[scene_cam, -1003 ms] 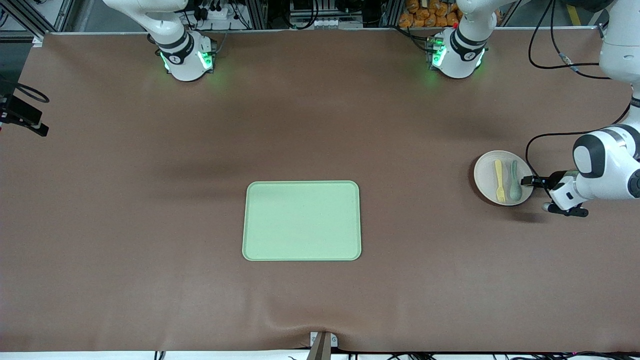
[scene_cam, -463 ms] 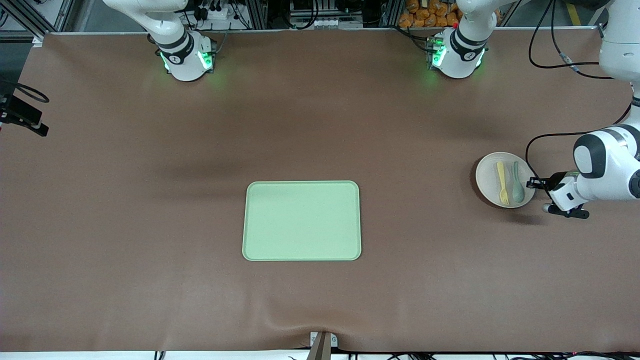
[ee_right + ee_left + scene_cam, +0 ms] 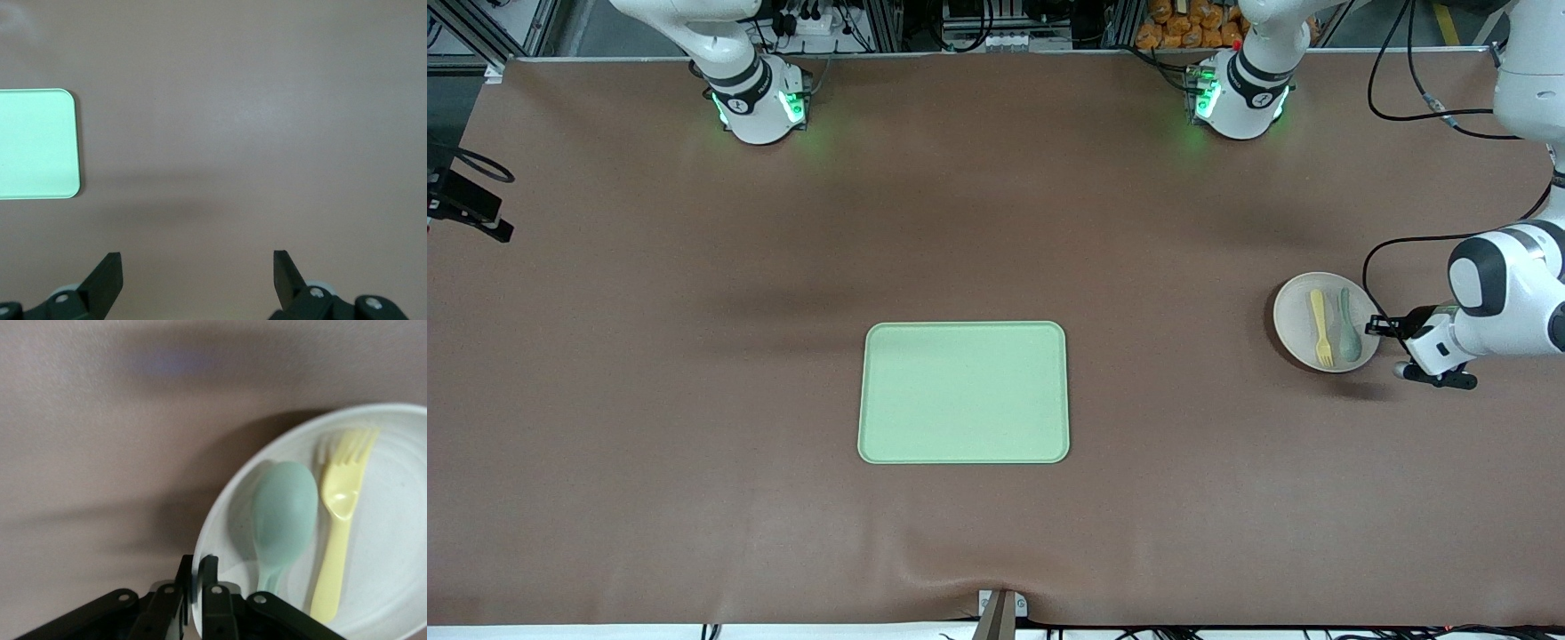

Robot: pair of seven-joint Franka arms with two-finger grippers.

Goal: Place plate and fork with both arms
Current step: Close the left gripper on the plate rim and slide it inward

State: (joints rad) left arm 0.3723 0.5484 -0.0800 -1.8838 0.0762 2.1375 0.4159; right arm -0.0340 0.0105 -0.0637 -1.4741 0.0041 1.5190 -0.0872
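The plate (image 3: 1325, 321) is sitting at the middle right of the front view, toward the left arm's end of the table (image 3: 694, 373), with a shadow spreading under it. The fork (image 3: 1320, 327) is lying in the plate with its tines pointing toward the front camera, and a grey-green spoon (image 3: 1349, 325) is lying just beside it, bowl pointing the same way. In the left wrist view the plate (image 3: 373, 540) is filling the lower right of the frame, with the spoon (image 3: 283, 520) and the fork (image 3: 337, 527) side by side in it.

The left gripper (image 3: 1380, 325) is reaching in from the right edge of the front view and is gripping the plate's rim beside the spoon. In the left wrist view its fingers (image 3: 208, 577) are pinching together on that rim at the bottom centre of the frame.

The light green tray (image 3: 963, 392) is lying flat in the middle of the front view, well apart from the plate.

The right gripper (image 3: 197, 267) is showing at the left edge of the front view and in its own wrist view, hanging over bare table with its fingers (image 3: 105, 280) spread wide apart, a corner of the tray (image 3: 37, 143) showing at the left edge of that frame. The right arm is waiting.
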